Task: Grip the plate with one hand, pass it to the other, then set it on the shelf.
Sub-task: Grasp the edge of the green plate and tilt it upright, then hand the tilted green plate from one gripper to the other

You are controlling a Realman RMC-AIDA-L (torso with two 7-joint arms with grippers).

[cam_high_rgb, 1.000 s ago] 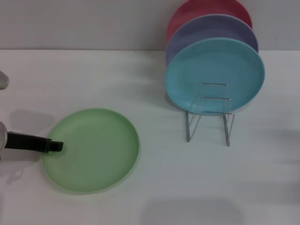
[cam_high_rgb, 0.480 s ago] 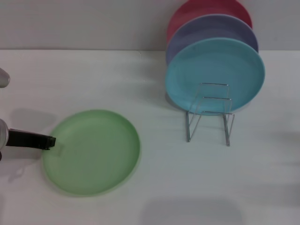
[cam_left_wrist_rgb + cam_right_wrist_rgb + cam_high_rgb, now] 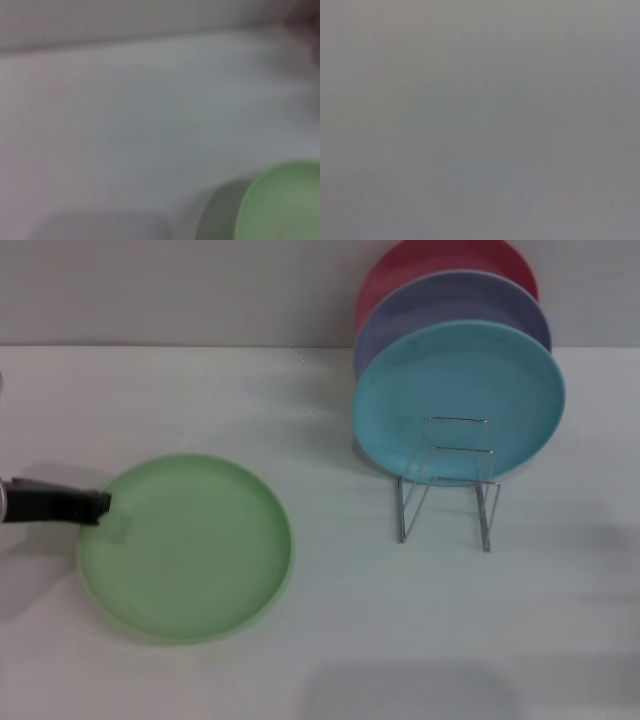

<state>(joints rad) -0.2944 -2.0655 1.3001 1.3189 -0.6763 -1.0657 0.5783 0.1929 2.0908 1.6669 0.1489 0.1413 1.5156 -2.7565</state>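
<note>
At the table's (image 3: 330, 640) left, the left gripper (image 3: 100, 508) is pinching the green plate's (image 3: 185, 545) rim, jaws closed on it; the plate is only just starting to move, well clear of the rack (image 3: 447, 485).

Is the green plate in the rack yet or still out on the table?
Out. The green plate lies on the white table, well apart from the wire rack, with the left gripper at its rim.
</note>
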